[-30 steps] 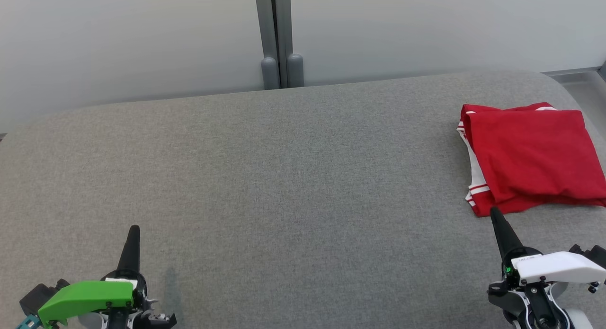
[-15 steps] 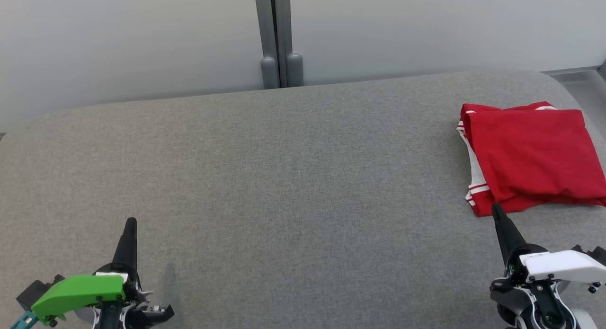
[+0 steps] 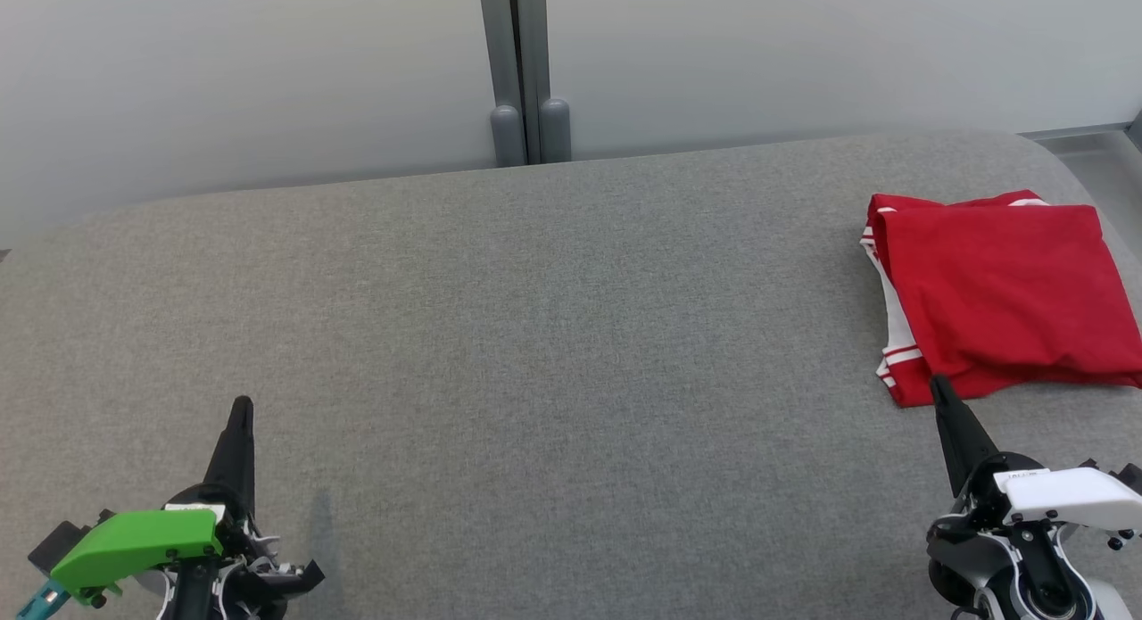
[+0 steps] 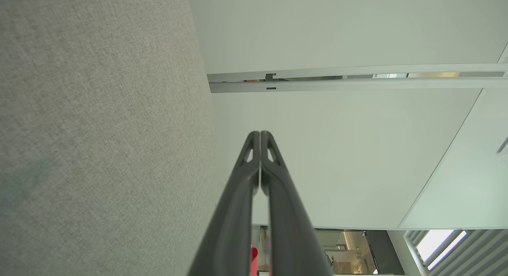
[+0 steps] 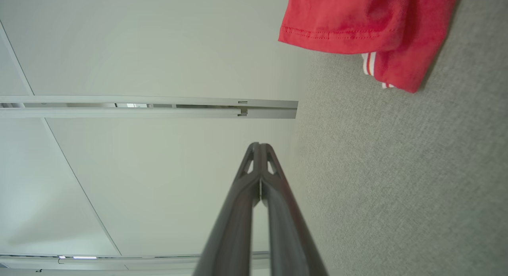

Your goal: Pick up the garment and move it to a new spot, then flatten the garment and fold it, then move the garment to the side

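Note:
A red garment with white stripes point(image 3: 999, 294) lies folded at the far right of the grey fabric table point(image 3: 535, 334); its hem point(image 5: 357, 26) also hangs into the top of the right wrist view. My right gripper point(image 3: 939, 389) is shut and empty, its tip just short of the garment's near corner. At the lower left my left gripper point(image 3: 241, 409) is shut and empty as well, far from the garment. Each wrist view shows its own fingers pressed together, the left point(image 4: 260, 135) and the right point(image 5: 258, 145).
A pale wall with a grey vertical post point(image 3: 522, 71) rises behind the table's far edge. The table's rounded right corner lies just beyond the garment. Bare grey fabric spreads between the two grippers.
My left gripper has moved a little forward and to the left. The right gripper has edged slightly forward. The garment has stayed put.

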Available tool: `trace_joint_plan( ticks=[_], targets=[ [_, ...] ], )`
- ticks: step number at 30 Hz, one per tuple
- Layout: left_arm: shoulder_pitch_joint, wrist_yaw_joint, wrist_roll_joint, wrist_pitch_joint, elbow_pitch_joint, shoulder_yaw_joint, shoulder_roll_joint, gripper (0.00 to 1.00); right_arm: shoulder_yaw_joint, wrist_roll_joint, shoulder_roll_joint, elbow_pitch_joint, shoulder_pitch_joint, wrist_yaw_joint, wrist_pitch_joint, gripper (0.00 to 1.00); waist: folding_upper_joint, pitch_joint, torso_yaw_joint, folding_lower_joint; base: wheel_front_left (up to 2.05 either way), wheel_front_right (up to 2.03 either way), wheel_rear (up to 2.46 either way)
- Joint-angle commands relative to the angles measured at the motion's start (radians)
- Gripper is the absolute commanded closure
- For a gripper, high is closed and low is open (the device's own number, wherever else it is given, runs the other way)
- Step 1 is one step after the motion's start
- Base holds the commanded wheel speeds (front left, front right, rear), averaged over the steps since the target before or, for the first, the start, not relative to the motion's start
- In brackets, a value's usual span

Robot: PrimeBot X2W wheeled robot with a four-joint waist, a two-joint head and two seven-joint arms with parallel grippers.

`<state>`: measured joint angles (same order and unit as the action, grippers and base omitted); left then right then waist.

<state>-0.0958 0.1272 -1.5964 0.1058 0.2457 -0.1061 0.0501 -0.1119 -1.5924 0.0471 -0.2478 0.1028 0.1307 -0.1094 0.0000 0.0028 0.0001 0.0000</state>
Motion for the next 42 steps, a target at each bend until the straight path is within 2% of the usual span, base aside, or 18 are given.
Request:
trace_joint_plan(
  ticks=[1, 42],
  targets=[
    [-0.022, 0.006, -0.019, 0.008, -0.001, -0.006, 0.007, 1.00, -0.004, -0.020, 0.006, 0.006, 0.010, 0.000, -0.008, 1.00, 0.0000, 0.000, 0.000, 0.0000, 0.00, 0.00, 0.00],
    [-0.019, 0.007, -0.017, 0.010, -0.001, -0.009, 0.004, 1.00, -0.004, -0.022, 0.006, 0.006, 0.010, 0.000, -0.008, 1.00, 0.0000, 0.000, 0.000, 0.0000, 0.00, 0.00, 0.00]
  ],
)
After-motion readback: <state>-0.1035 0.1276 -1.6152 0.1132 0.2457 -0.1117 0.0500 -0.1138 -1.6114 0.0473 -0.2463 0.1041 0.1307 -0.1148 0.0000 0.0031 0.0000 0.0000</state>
